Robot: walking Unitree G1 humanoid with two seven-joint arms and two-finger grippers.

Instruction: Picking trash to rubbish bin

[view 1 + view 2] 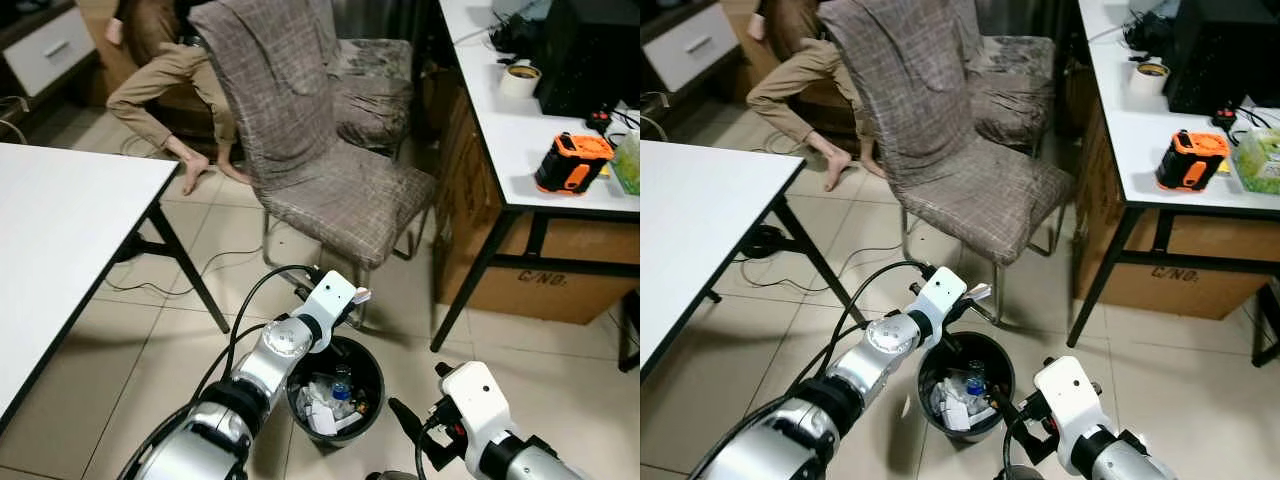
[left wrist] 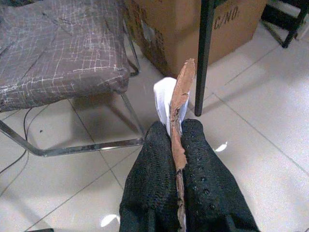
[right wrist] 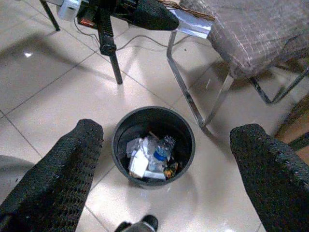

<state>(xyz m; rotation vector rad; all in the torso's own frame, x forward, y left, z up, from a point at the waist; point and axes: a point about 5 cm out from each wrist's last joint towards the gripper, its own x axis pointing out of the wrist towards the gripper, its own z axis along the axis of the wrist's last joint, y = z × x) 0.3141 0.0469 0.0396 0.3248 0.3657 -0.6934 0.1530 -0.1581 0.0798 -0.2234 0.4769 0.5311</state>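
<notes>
On the far left we see a white table (image 1: 60,240) on black legs, with cables trailing over the tiled floor (image 1: 150,340) beneath it. Behind it a person's leg (image 1: 165,95) in tan trousers reaches down to a bare foot on the tiles.

Next comes our left arm, stretched forward and up. Our left tool (image 2: 181,140) is clamped on a piece of trash (image 2: 179,104): a thin strip of torn brown cardboard with a white scrap beside it, pinched flat between the 2 black fingers (image 2: 149,164). From the head camera that trash (image 1: 360,296) sits at the tip of the arm, just above the far rim of the rubbish bin (image 1: 372,362).

The bin is a round black pail standing on the floor between our 2 arms. Inside we make out crumpled white paper, a clear plastic bottle (image 3: 161,147) and some small coloured bits.

Behind the bin stands a chair (image 1: 330,180) draped in a grey checked cover, its chrome frame close to the bin.

Our right tool (image 3: 164,169) hangs low beside the bin, its fingers (image 3: 72,164) spread wide apart with nothing between them.

On the right, a second white table (image 1: 520,140) carries an orange and black device (image 1: 572,162) and a roll of tape (image 1: 520,80), with a cardboard box (image 1: 560,265) underneath.
</notes>
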